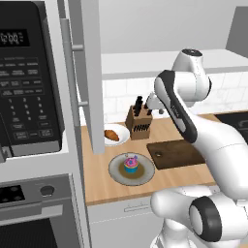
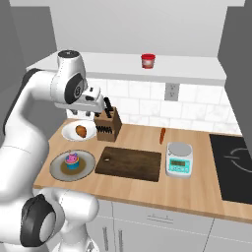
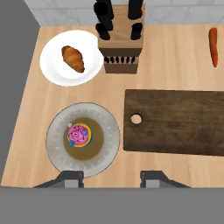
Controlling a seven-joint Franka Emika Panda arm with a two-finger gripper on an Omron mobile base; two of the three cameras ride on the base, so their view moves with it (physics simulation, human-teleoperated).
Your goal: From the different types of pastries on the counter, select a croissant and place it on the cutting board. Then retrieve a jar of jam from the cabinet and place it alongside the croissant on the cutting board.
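The golden-brown croissant (image 3: 72, 58) lies on a white plate (image 3: 52, 70) at the counter's back left, also the croissant (image 1: 111, 134) (image 2: 81, 131). A pink-frosted cupcake (image 3: 79, 135) stands on a round grey plate (image 3: 57, 127) in front of it. To their right lies the dark cutting board (image 3: 175, 122) (image 2: 129, 164) (image 1: 174, 154), bare, its hole near the left end. The red jam jar (image 2: 147, 61) stands on the white cabinet shelf (image 2: 187, 66) above. My gripper (image 3: 112, 179) (image 2: 107, 105) hangs open high over the counter, in front of the knife block, holding nothing.
A wooden knife block (image 3: 120, 39) stands between the white plate and the board's back edge. A carrot (image 2: 162, 135) and a kitchen scale (image 2: 179, 159) sit right of the board, and a stovetop (image 2: 236, 162) beyond. A grey panel (image 1: 92, 77) and a microwave (image 1: 29, 82) bound the left.
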